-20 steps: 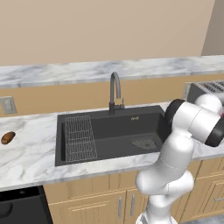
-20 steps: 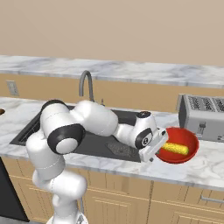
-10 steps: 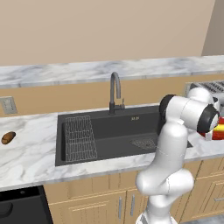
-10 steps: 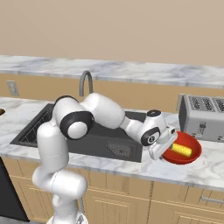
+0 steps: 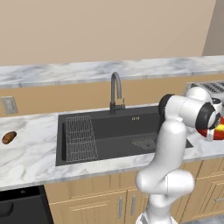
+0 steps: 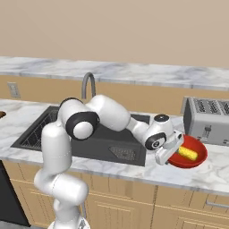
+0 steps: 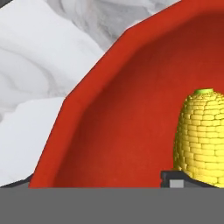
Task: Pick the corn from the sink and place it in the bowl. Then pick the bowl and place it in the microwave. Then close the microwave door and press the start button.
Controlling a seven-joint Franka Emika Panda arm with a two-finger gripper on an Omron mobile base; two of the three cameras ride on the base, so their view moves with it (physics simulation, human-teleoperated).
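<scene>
We are looking along the worktop (image 6: 214, 172), where the sink (image 6: 112, 145) is sitting left of centre and the toaster (image 6: 208, 120) is standing toward the right end by the back edge. Just in front of the toaster, near the front edge, the bowl (image 6: 197, 160) is resting on the marble with the corn (image 6: 188, 153) lying inside it. We are judging the bowl to be rigid, glossy and somewhat slippery, light even with the cob in it, so pinching its near rim over the wall seems the best hold. The arm is reaching low and far right from the base, elbow above the sink's right end, wrist angled down. The gripper (image 6: 169, 154) is hovering at the bowl's left rim; how wide its jaws are standing, we cannot tell.
</scene>
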